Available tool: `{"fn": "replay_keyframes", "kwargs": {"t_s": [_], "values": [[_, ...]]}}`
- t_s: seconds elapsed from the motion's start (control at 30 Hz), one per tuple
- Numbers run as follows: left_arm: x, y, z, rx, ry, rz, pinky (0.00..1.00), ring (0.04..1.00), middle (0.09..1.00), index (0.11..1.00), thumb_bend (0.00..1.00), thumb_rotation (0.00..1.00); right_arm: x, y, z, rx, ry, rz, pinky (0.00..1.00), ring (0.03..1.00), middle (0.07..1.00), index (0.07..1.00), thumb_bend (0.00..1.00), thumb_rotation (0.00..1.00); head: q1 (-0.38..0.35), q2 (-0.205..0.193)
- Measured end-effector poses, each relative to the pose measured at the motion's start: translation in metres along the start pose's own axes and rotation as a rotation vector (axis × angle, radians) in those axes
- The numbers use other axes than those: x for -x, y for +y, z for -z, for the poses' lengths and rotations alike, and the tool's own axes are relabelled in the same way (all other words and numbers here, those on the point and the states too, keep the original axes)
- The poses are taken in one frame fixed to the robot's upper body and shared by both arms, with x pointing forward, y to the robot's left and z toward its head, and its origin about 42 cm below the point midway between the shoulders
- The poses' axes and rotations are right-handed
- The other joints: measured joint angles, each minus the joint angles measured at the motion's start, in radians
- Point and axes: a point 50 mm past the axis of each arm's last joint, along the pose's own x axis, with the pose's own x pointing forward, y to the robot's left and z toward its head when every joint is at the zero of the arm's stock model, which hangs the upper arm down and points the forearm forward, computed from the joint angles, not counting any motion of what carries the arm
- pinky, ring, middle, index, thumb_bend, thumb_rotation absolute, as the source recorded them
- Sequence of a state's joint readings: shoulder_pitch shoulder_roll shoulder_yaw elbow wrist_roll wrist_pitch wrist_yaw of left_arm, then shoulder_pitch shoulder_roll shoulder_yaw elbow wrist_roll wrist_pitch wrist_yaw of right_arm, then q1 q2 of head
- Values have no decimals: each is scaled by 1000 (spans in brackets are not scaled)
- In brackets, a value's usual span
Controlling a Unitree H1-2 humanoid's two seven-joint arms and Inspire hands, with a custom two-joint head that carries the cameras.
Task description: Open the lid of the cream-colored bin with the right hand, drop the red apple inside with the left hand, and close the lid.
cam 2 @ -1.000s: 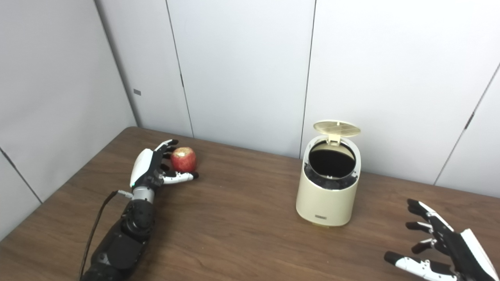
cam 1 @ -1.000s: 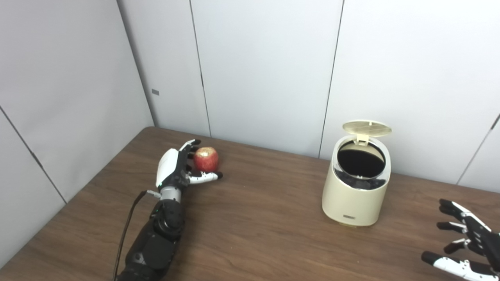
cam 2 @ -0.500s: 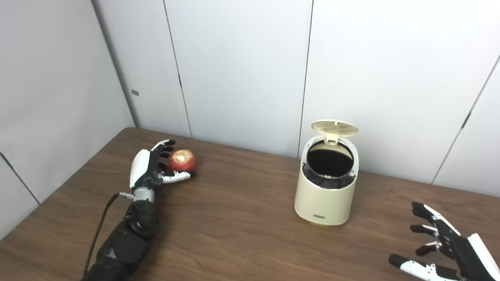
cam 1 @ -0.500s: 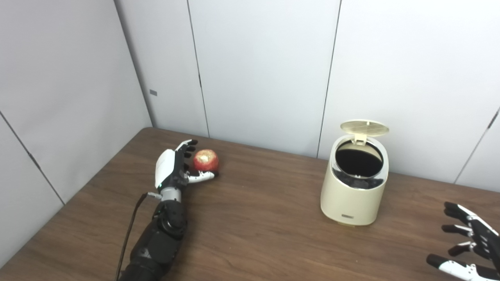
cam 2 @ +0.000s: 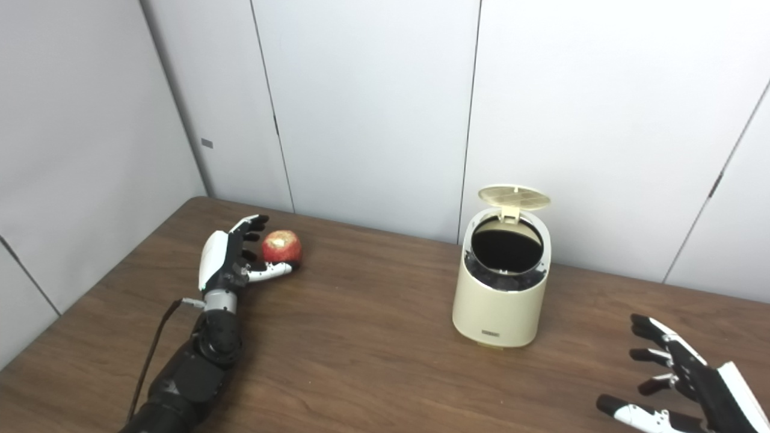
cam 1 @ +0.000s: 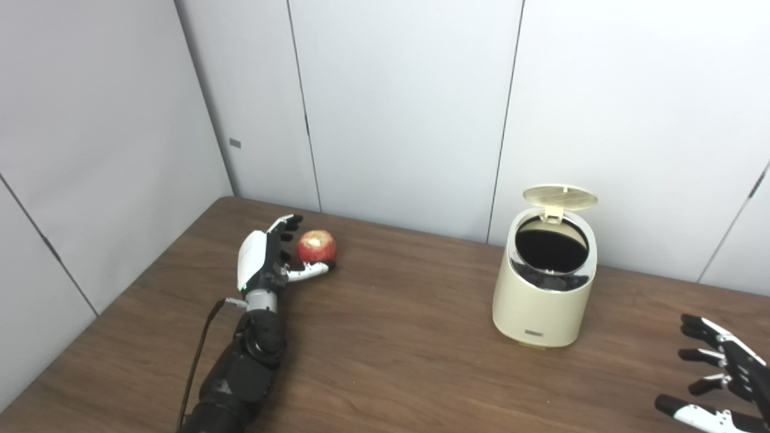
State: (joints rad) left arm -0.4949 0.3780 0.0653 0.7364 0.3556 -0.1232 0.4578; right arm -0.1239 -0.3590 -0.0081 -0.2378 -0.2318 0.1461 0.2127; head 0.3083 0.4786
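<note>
On one table (cam 1: 385, 361): one apple (cam 1: 316, 247), one open bin (cam 1: 544, 282)

No legible text appears. A small dark label (cam 1: 533, 332) sits low on the front of the cream-colored bin (cam 1: 544, 300), at 6 o'clock beneath its opening, its lettering too small to read. A small grey plate (cam 1: 234, 143) on the wall panel (cam 1: 252, 102) is equally unreadable.

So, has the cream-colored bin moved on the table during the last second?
No. The cream-colored bin stands at the same spot against the wall seam behind it; the whole picture shifted slightly left, so the camera moved.
</note>
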Motion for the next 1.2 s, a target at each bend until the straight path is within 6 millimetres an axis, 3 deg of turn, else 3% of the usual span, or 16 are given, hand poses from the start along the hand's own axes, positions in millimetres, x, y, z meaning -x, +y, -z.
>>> {"fn": "replay_keyframes", "kwargs": {"t_s": [0.33, 0.63, 0.73, 0.77, 0.83, 0.97, 1.2], "values": [[-3, -4, -4, -33, 18, 9, 599, 745, 779, 769, 913, 130, 1, -2, -1, 17, 1, 9, 497, 753, 855, 865, 883, 462, -5, 12], [-2, -4, -2, -27, 11, 13, 583, 693, 718, 706, 908, 95, 1, -3, 0, 13, 1, 12, 515, 761, 858, 863, 875, 442, -5, 12], [-2, -4, -1, -8, 3, 10, 448, 537, 574, 636, 897, 46, 1, -3, 0, 13, 1, 11, 529, 771, 865, 869, 865, 433, -6, 18], [-2, -4, -1, -1, 2, 8, 408, 490, 529, 611, 730, 23, 1, -3, 0, 14, 1, 12, 531, 773, 867, 870, 861, 425, -6, 18], [-3, -3, -1, 17, 7, 3, 361, 435, 475, 553, 577, 4, 1, -3, 0, 14, 2, 12, 537, 776, 868, 870, 855, 413, -6, 20], [-3, -5, 2, 31, 5, 6, 319, 385, 479, 484, 529, 0, 1, -3, 0, 13, 2, 12, 539, 773, 866, 869, 853, 416, -6, 21], [-5, -7, 0, 33, -8, 6, 308, 369, 466, 486, 525, 0, 1, -3, 0, 10, 2, 12, 545, 774, 867, 868, 846, 409, -6, 21]]}}
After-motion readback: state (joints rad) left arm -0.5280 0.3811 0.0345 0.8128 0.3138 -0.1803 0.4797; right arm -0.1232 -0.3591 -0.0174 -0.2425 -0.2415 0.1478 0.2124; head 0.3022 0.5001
